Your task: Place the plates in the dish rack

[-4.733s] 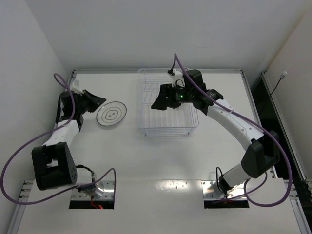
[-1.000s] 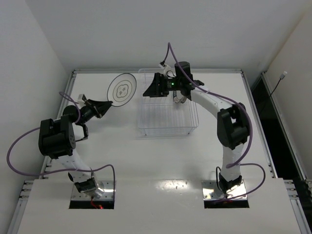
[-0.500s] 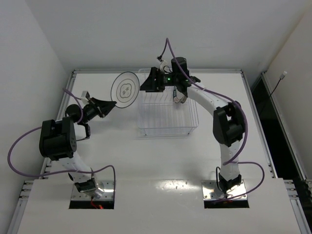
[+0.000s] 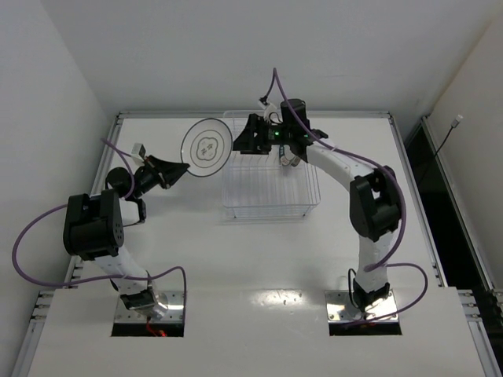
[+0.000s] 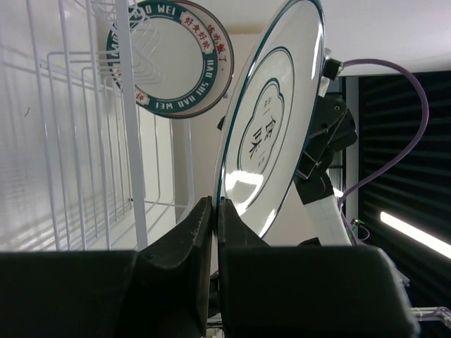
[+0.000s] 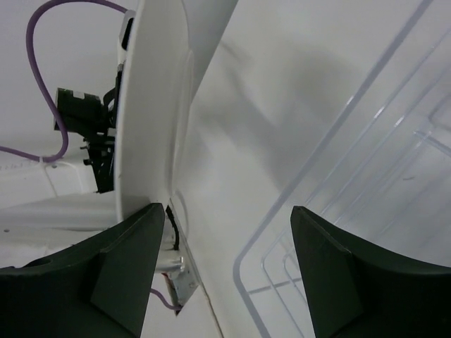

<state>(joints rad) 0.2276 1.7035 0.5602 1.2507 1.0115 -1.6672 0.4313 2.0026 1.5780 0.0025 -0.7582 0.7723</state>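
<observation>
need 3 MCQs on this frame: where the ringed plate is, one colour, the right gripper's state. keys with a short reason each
1. Where is the black-ringed plate?
A. raised beside the dish rack, pinched by the left gripper
B. slotted in the dish rack
C. lying flat, let go

2. What rim colour has the other plate in the left wrist view?
A. orange-brown
B. plain white
C. dark teal

3. The right gripper is:
A. shut on the black-ringed plate
B. open, holding nothing
C. shut on a rack wire

Answers:
1 A: the left gripper's fingers are closed on its rim and it stands on edge, outside the rack's left end.
2 C: a dark teal band with lettering rings its white centre.
3 B: its fingers stand wide apart and grip nothing.
</observation>
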